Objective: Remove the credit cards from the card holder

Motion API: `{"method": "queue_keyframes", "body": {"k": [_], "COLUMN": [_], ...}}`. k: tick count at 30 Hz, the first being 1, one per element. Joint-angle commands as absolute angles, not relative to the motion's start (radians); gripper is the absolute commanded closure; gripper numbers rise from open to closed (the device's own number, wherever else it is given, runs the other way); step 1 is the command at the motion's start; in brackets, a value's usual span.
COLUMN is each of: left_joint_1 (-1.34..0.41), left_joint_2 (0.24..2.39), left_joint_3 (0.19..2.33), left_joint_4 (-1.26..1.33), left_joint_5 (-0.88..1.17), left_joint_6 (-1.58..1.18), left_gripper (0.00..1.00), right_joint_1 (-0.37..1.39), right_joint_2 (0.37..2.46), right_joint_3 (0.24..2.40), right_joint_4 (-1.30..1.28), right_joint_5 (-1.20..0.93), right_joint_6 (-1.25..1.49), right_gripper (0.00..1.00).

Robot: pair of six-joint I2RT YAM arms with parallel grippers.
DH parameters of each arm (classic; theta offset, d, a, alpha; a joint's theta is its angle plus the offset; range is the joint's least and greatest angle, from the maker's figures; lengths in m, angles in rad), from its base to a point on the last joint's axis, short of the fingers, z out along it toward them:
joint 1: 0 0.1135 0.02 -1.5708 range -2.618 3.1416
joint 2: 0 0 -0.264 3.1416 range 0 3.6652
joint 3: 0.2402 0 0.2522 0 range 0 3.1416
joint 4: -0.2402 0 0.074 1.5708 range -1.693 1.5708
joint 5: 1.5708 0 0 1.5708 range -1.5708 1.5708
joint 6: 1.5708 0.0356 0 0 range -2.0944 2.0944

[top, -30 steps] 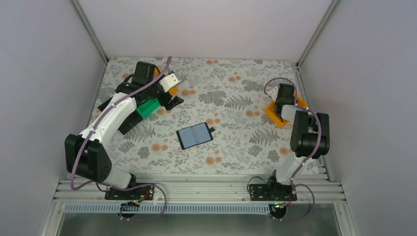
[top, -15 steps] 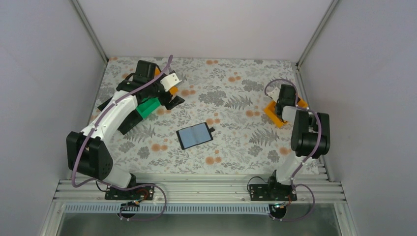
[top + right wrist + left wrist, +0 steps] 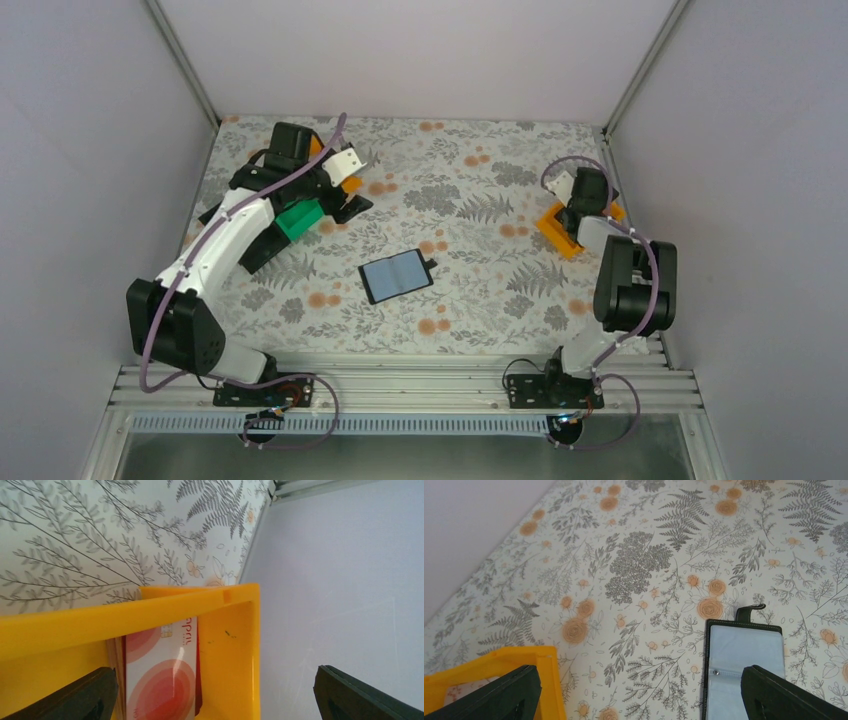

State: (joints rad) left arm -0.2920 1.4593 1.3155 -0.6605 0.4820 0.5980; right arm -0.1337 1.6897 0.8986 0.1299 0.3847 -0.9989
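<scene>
The black folding card holder (image 3: 397,275) with glossy bluish inner pockets lies spread open and flat on the floral-print table cover (image 3: 470,190), and neither arm touches it. Well to its right, by the wall, the right gripper (image 3: 212,669) hangs over a shallow orange plastic box tray (image 3: 553,230), its two fingers spread wide with nothing between them. Well to the holder's far left, the left gripper (image 3: 638,670) is also spread wide and empty, near a cluster made up of a second orange tray (image 3: 489,672), a green box tray (image 3: 300,218) and a black open tray (image 3: 262,250). From this the task looks well advanced. At least one thin plastic credit card (image 3: 162,680), white with red circles, rests inside the tray to the right of the holder, and the one pocket seen up close shows only pale blue film. Whether every pocket has been emptied I cannot tell. Only the right wrist view shows that card, since from overhead the arm hides the inside of the tray. A tan edge beside the card may be another, but too little of it shows. The left wrist view gives the holder's small black tab (image 3: 750,611) and its stitched border, though the frame edge and a finger cut off the rest. The overhead view shows the whole holder, too small to read the pockets.
</scene>
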Motion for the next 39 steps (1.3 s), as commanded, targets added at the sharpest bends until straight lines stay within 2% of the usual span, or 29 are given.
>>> {"method": "queue_keyframes", "body": {"k": [1, 7, 11, 14, 18, 24, 27, 30, 33, 37, 39], "left_joint_1": [-0.288, -0.269, -0.201, -0.131, -0.015, 0.039, 0.065, 0.090, 0.107, 0.107, 0.107], "left_joint_2": [1.398, 1.357, 1.288, 1.234, 1.131, 1.031, 1.048, 1.104, 1.121, 1.118, 1.132], "left_joint_3": [1.317, 1.300, 1.243, 1.178, 0.963, 0.633, 0.482, 0.428, 0.469, 0.590, 0.663], "left_joint_4": [-0.674, -0.642, -0.544, -0.427, -0.198, 0.239, 0.433, 0.501, 0.475, 0.363, 0.271], "left_joint_5": [0.484, 0.461, 0.416, 0.375, 0.287, 0.000, -0.026, -0.023, 0.014, 0.096, 0.124], "left_joint_6": [0.628, 0.594, 0.499, 0.407, 0.241, 0.102, 0.074, 0.075, 0.101, 0.143, 0.161], "left_gripper": [0.00, 0.00, 0.00, 0.00, 0.00, 0.00, 0.00, 0.00, 0.00, 0.00, 0.00], "right_joint_1": [-0.140, -0.140, -0.141, -0.141, -0.138, -0.134, -0.133, -0.133, -0.134, -0.147, -0.147], "right_joint_2": [1.631, 1.514, 1.412, 1.288, 1.100, 0.935, 0.945, 0.956, 0.973, 1.222, 1.346], "right_joint_3": [0.937, 0.990, 1.019, 0.949, 0.756, 0.449, 0.382, 0.363, 0.470, 0.879, 1.073], "right_joint_4": [0.041, -0.008, 0.021, 0.119, 0.317, 0.586, 0.673, 0.689, 0.559, 0.086, -0.116], "right_joint_5": [0.286, 0.116, -0.010, -0.193, -0.352, -0.259, -0.210, -0.186, -0.131, 0.059, 0.166], "right_joint_6": [-0.932, -0.762, -0.545, -0.337, -0.110, 0.044, 0.083, 0.087, 0.016, -0.121, -0.184], "right_gripper": [0.01, 0.01, 0.01, 0.01, 0.01, 0.01, 0.01, 0.01, 0.01, 0.01, 0.06]}}
